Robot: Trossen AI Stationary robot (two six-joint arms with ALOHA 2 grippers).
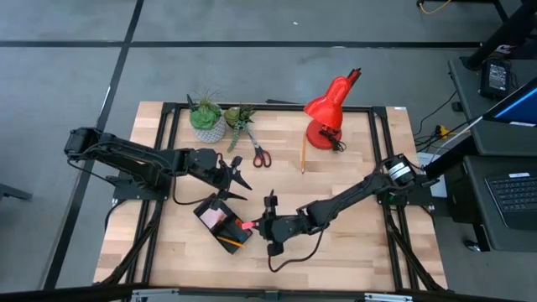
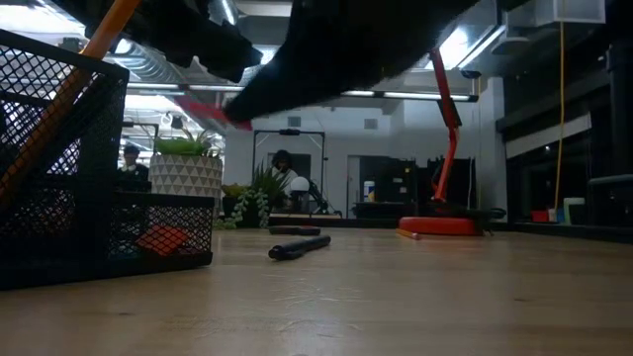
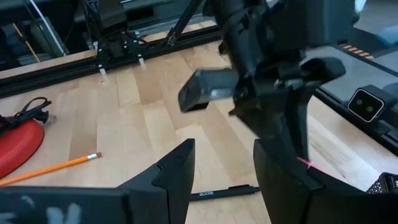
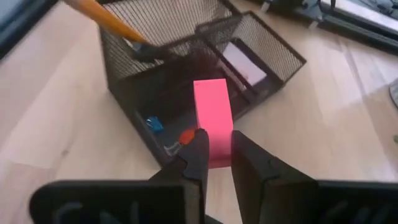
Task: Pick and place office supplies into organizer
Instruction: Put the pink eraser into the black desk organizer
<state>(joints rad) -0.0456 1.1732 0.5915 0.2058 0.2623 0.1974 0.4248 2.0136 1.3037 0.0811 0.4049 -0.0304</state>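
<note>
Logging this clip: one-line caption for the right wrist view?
Right gripper holds a pink eraser over the edge of the black mesh organizer, pencil already inside.

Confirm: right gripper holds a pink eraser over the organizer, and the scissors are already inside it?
Not quite. The scissors lie on the table by the plants, per the high view. The right gripper does hold the pink eraser over the organizer.
</note>
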